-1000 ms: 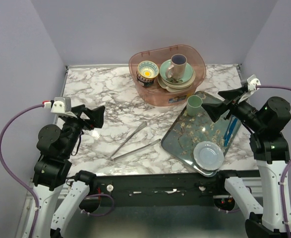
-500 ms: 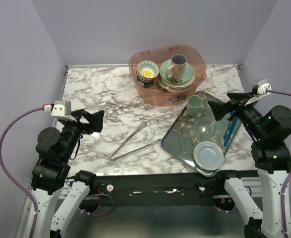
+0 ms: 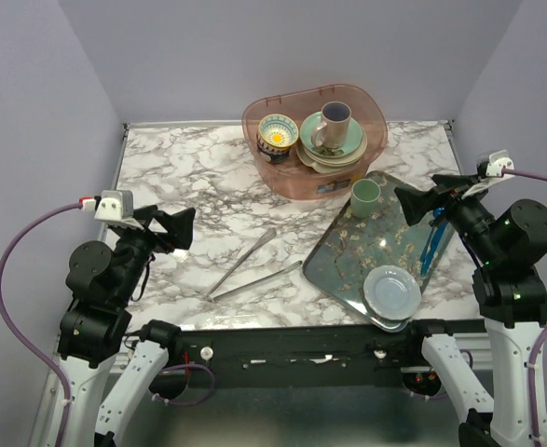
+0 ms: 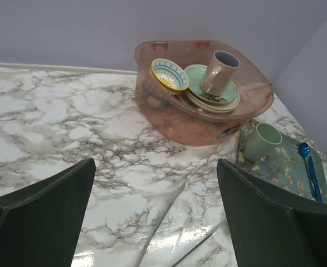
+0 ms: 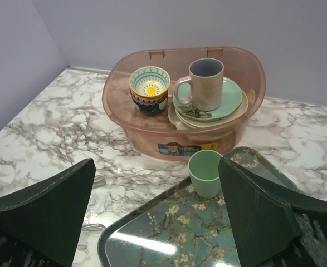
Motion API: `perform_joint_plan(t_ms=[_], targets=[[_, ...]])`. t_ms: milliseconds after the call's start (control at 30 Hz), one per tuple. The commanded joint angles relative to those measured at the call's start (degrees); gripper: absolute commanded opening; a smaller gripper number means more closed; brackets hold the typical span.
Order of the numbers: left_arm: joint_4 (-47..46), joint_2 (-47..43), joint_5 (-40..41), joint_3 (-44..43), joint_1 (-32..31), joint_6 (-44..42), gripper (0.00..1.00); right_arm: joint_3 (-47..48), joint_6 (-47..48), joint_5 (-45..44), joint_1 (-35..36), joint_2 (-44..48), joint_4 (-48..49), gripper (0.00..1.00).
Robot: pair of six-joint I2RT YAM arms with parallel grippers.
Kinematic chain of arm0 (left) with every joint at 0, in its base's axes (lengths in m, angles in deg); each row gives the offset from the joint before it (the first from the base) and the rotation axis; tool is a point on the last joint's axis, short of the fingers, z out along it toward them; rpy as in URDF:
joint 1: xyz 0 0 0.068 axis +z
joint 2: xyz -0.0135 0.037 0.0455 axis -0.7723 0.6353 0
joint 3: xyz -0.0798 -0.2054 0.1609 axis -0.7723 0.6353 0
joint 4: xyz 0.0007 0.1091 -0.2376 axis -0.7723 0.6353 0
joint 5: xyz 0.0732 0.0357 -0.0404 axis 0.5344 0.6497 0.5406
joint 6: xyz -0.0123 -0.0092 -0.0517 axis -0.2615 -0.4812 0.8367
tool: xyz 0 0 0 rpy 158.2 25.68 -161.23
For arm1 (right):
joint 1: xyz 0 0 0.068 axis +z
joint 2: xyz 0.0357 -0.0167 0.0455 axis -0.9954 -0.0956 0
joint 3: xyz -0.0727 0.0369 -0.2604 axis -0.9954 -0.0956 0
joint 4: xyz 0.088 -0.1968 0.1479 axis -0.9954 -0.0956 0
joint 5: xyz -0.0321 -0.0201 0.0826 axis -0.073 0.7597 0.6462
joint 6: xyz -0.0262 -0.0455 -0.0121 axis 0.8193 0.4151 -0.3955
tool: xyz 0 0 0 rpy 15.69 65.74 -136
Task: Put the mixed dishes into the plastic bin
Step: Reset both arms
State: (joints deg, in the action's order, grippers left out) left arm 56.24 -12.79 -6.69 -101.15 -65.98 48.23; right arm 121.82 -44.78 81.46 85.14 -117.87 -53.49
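The translucent pink plastic bin stands at the back middle of the table. In it are the navy-and-yellow bowl and the pale lilac mug, which stands on the mint-green plate atop cream dishes. The red bowl is hidden. The left wrist view shows the bin, bowl and mug. So does the right wrist view: bin, bowl, mug. My left gripper is open and empty, near left. My right gripper is open and empty above the tray's right side.
A floral tray lies front right with a green cup, a pale blue plate and a blue spoon on it. Long metal tongs lie on the marble left of the tray.
My right arm has drawn back to the right, away from the green cup, then held. My left gripper has pulled back slightly toward the near edge. The dishes have not moved.
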Motion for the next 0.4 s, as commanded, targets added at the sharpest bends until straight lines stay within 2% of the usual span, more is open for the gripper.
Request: perform_joint_plan(t_ms=[0, 367], targets=[[-0.2, -1.0, 0.1, -0.7, 0.3, -0.8, 0.99, 0.6, 0.3, -1.4, -0.4, 0.9, -1.0, 1.00], [-0.8, -1.4, 0.3, 0.0, 0.4, -1.2, 0.99, 0.3, 2.0, -0.2, -0.4, 0.7, -0.9, 1.00]])
